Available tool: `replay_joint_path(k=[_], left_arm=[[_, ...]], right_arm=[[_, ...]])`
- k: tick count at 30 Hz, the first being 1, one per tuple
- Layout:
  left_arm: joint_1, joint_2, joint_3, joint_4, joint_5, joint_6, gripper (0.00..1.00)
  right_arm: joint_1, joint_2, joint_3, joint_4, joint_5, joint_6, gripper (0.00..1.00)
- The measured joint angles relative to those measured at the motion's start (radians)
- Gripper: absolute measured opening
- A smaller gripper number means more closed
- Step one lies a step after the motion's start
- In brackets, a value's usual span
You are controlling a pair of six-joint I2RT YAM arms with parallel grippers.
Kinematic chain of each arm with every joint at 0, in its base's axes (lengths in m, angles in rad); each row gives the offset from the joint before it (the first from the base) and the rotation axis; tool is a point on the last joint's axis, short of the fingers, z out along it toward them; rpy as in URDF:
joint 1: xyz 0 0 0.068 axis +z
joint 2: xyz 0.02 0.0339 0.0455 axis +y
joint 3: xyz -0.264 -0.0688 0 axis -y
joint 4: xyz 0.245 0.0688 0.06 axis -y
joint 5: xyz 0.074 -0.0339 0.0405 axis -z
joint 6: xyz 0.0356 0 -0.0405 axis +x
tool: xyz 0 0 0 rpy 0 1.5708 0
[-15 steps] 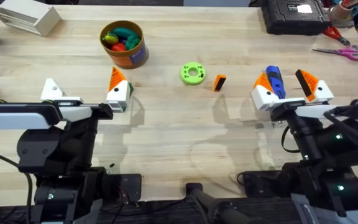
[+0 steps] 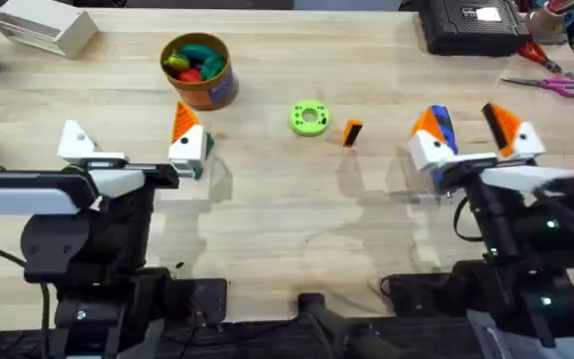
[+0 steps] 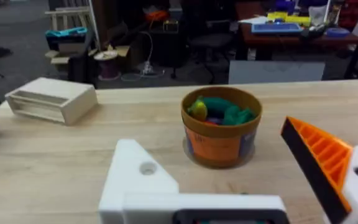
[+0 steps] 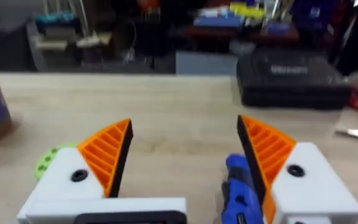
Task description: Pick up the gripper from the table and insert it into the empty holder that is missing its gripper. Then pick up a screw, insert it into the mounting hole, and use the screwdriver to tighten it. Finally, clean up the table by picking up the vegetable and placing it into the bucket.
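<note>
The small orange gripper (image 2: 352,133) with a black end lies on the table beside a green ring (image 2: 309,118). My left gripper (image 2: 128,127) is open. One side of it is the bare white holder (image 2: 76,140) (image 3: 138,180); the other carries an orange finger (image 3: 319,158). My right gripper (image 2: 461,118) (image 4: 185,122) is open, hovering over the blue screwdriver (image 2: 440,128) (image 4: 241,190), which sits between its two orange fingers. The orange bucket (image 2: 212,90) (image 3: 219,146) holds several toy vegetables. The vegetable on the table is mostly hidden by my left gripper.
A white box (image 2: 43,28) (image 3: 51,99) stands at the far left corner. A black case (image 2: 471,22) (image 4: 294,81) and scissors (image 2: 548,84) lie at the far right. Bare wood stretches between the two arms in front of the ring.
My right gripper has risen slightly. The left gripper has risen a little. The screwdriver and the orange gripper lie where they were.
</note>
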Motion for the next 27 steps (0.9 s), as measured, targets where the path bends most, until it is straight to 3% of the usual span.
replay_joint_path(k=[2,10,13,14,16,21,27], left_arm=[[0.0,0.0,0.006,-0.001,0.0,0.006,0.985],[0.0,0.051,0.31,-0.231,-0.029,0.019,0.985],[0.0,0.142,0.458,-0.372,-0.031,0.019,0.985],[0.0,0.259,0.6,-0.518,-0.033,0.02,0.985],[0.0,0.339,0.679,-0.605,-0.033,0.022,0.985],[0.0,0.496,0.791,-0.727,-0.033,0.022,0.985],[0.0,0.603,0.813,-0.75,-0.032,0.022,0.984]], right_arm=[[0.0,0.0,0.009,0.015,0.0,0.0,0.991],[0.0,0.072,0.335,-0.158,0.0,0.0,0.99],[0.0,0.167,0.469,-0.234,0.0,0.0,0.991],[0.0,0.296,0.603,-0.363,0.0,0.0,0.991],[0.0,0.382,0.679,-0.455,0.0,0.0,0.991],[0.0,0.58,0.816,-0.651,0.0,0.0,0.991],[0.0,0.739,0.886,-0.78,0.0,0.0,0.991]])
